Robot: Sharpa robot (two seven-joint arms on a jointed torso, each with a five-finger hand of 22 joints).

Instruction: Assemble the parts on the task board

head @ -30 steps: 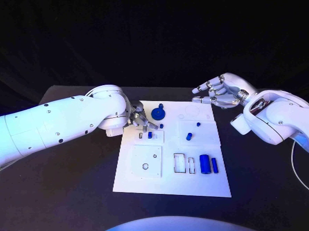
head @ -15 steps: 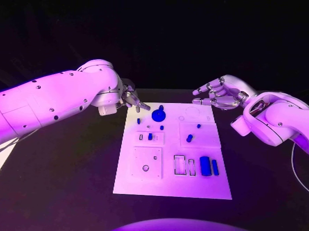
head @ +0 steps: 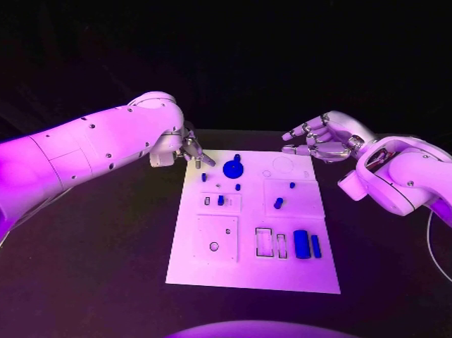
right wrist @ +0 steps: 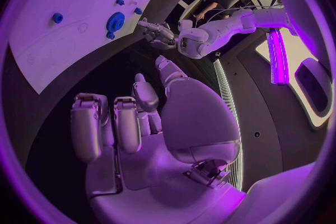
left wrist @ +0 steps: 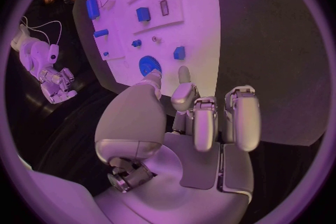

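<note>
The white task board (head: 251, 264) lies in the middle of the table. A round blue disc (head: 233, 168) sits near its far edge, small blue pieces (head: 221, 200) stand in the middle rows, and a blue cylinder (head: 301, 243) lies beside a blue bar (head: 315, 245) on the near right. My left hand (head: 193, 151) hovers at the board's far left corner, fingers apart, holding nothing. The left wrist view shows that hand (left wrist: 203, 117) just off the board's edge (left wrist: 199, 39), close to the disc (left wrist: 149, 64). My right hand (head: 322, 139) hangs beyond the far right corner, loosely curved and holding nothing.
Black table (head: 104, 253) surrounds the board on all sides. A white cable (head: 434, 243) runs along the table's right side under my right arm. Recessed outlines (head: 264, 239) mark the board's near half.
My left hand has come lower and shifted a little near the board's far left corner. The right hand has stayed put.
</note>
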